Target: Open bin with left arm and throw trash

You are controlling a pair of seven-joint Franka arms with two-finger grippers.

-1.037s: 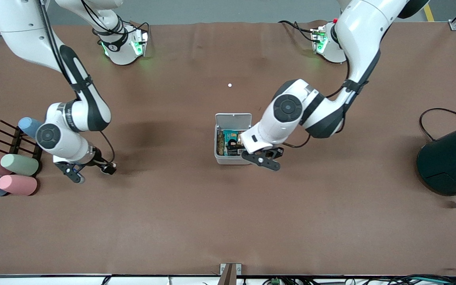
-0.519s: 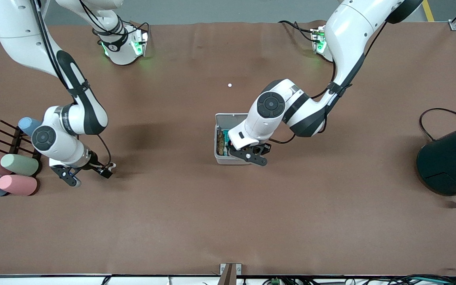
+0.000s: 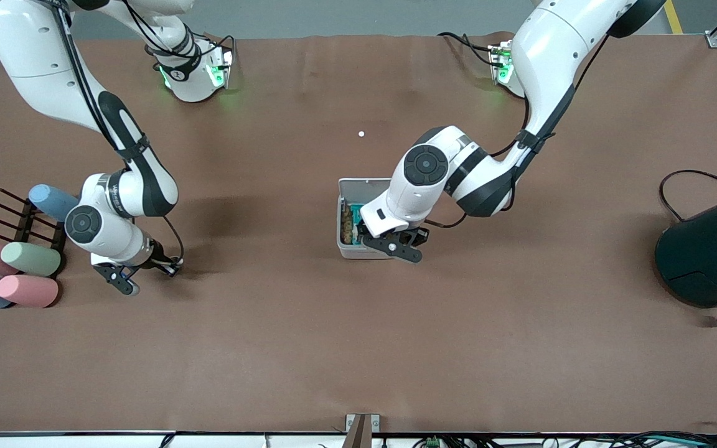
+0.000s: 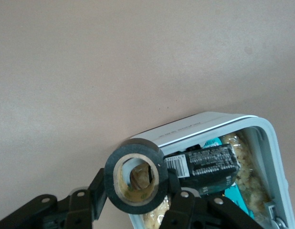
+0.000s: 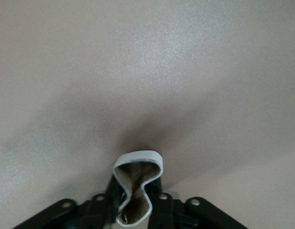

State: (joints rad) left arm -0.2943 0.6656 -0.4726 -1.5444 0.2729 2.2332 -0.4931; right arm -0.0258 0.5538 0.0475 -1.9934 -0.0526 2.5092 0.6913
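Observation:
The small white bin (image 3: 358,253) stands mid-table with its lid (image 3: 365,185) swung open. My left gripper (image 3: 376,239) hangs over the bin's edge nearest the left arm's end. In the left wrist view the left gripper (image 4: 134,190) is shut on the black tape ring (image 4: 109,179), held just above the bin's rim (image 4: 271,138). The black packet with white label (image 4: 209,164) lies inside the bin on snack bags. My right gripper (image 3: 168,269) is low over the table toward the right arm's end. There it (image 5: 137,202) is closing on the white wavy loop (image 5: 138,158), squeezing it.
Several pastel cylinders (image 3: 28,258) and a black rack (image 3: 19,224) lie at the right arm's end. A big dark teal drum (image 3: 707,255) with a cable stands at the left arm's end. A tiny white dot (image 3: 361,134) lies farther from the front camera than the bin.
My left gripper has carried the tape ring a little toward the right arm's end, farther over the bin. My right arm has come down slightly, its gripper now closing on the loop.

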